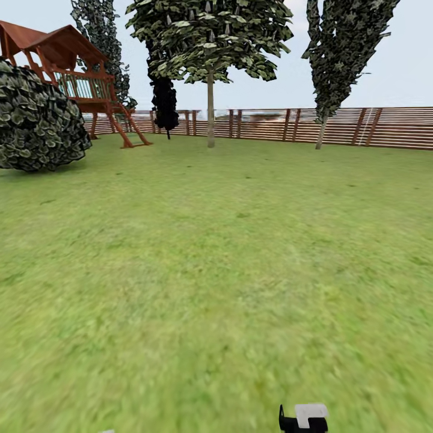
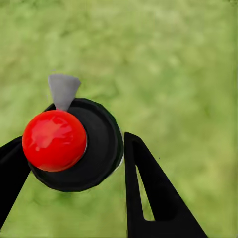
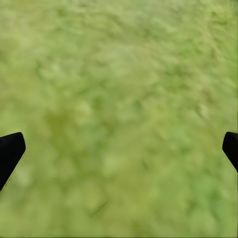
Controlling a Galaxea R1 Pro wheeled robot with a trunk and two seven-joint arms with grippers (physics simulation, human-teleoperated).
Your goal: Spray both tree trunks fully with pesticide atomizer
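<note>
The pesticide atomizer [image 2: 94, 148], a dark round bottle with a red round top [image 2: 54, 140] and a grey nozzle, sits between the two black fingers of my left gripper [image 2: 74, 139], which is shut on it above the grass floor [image 2: 173, 64]. My right gripper [image 3: 122, 139] hangs open over bare grass with its fingertips [image 3: 10, 151] far apart and nothing between them. A black and white piece of the right arm [image 1: 304, 418] shows at the bottom edge of the head view. The two trees and their trunks are in the head view; the pesticide is out of it.
Open lawn [image 1: 228, 270] stretches to a brown slat fence [image 1: 337, 126]. By the fence stand a thin-trunked leafy tree [image 1: 210, 114], a dark cypress [image 1: 163, 102] and another thin tree [image 1: 325, 126]. A wooden play tower [image 1: 78, 78] and a round bush [image 1: 36, 120] stand at the left.
</note>
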